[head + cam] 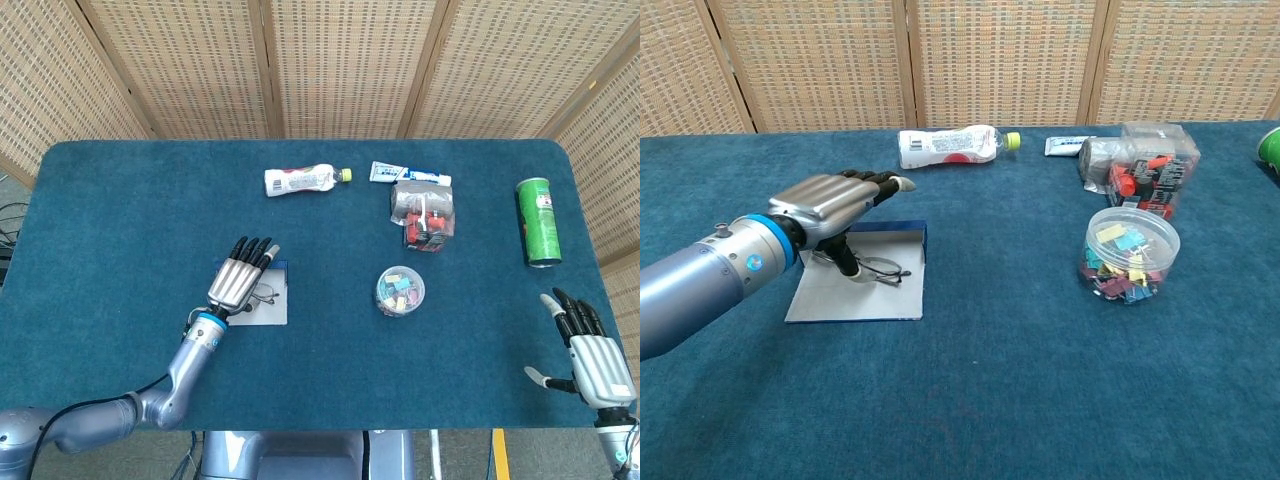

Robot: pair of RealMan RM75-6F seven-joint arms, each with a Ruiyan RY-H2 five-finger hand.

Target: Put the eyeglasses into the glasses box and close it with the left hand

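Fingers (875,181) of the left hand (830,200) are lying stretched out and fairly flat, gripping nothing, hovering over the open glasses box (862,290), with the thumb reaching down toward the eyeglasses (878,268) (whether it is touching the frame I cannot tell). The eyeglasses are already lying inside the box, on its pale flat base, near the raised blue back edge. The right hand (592,357) is held apart above the near right corner of the worktop (120,200), fingers spread and holding nothing.

Closing looks like the step remaining. Risk as I judge it: the box is lying shallow and light, so a push on its edge could be sliding it across the worktop instead of folding it, and the thin wire frame could be catching under the thumb or getting pinched in the fold.

Around it, a plastic bottle (948,146) is lying on its side behind the box, and a clear tub of coloured clips (1129,255) is standing well to the right with a bag of parts (1145,167), a tube (395,172) and a green can (539,221) beyond; none is blocking the box
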